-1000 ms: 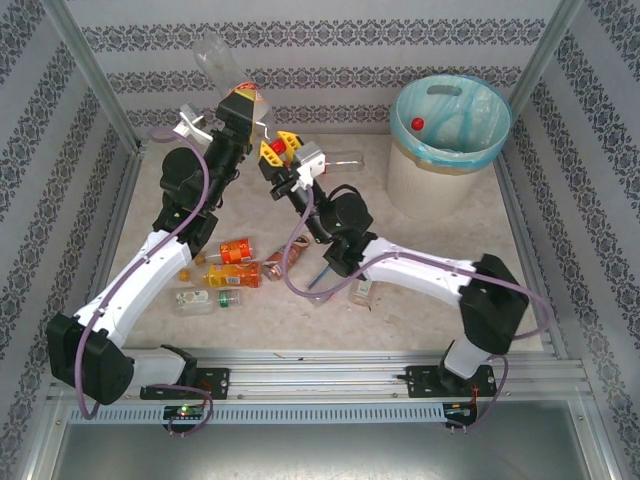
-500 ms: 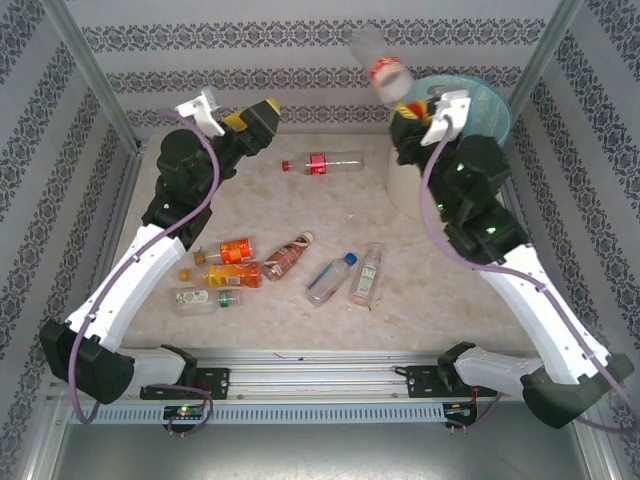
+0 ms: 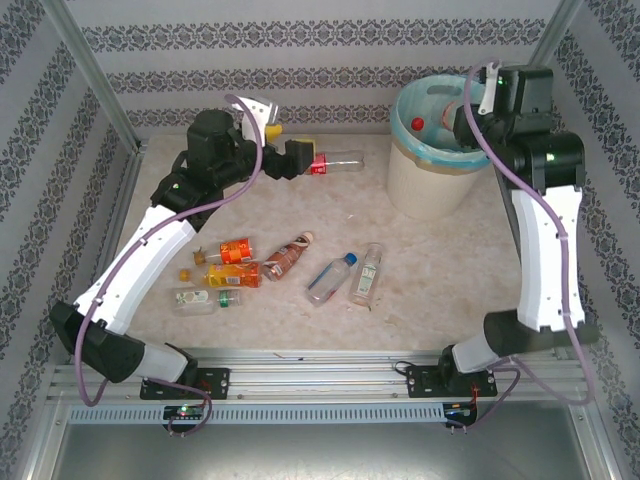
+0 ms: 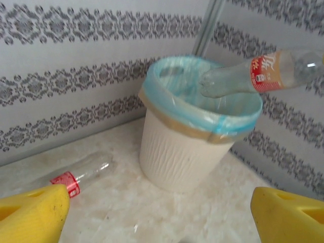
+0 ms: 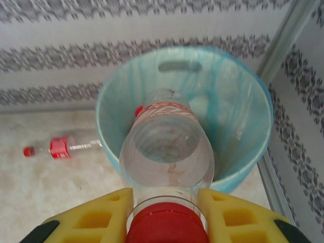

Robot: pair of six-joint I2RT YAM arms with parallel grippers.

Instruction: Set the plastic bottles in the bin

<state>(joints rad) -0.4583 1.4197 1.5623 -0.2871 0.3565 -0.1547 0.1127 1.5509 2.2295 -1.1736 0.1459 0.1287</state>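
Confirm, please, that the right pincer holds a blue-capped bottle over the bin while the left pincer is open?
Not quite: the cap is red, not blue, as the right wrist view shows. The right pincer holds the red-capped bottle over the bin while the left pincer is open.

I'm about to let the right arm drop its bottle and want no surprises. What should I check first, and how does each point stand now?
1. Grip: the right gripper is shut on the held bottle at its neck, just past the red cap: ok.
2. Aim: the base of the held bottle hangs over the opening of the bin, inside the rim: ok.
3. The bin stands upright, with the blue liner folded over its rim: ok.
4. The left gripper is open and away from the bin: ok.
5. Whether the bottle will drop without clipping the rim: cannot tell.
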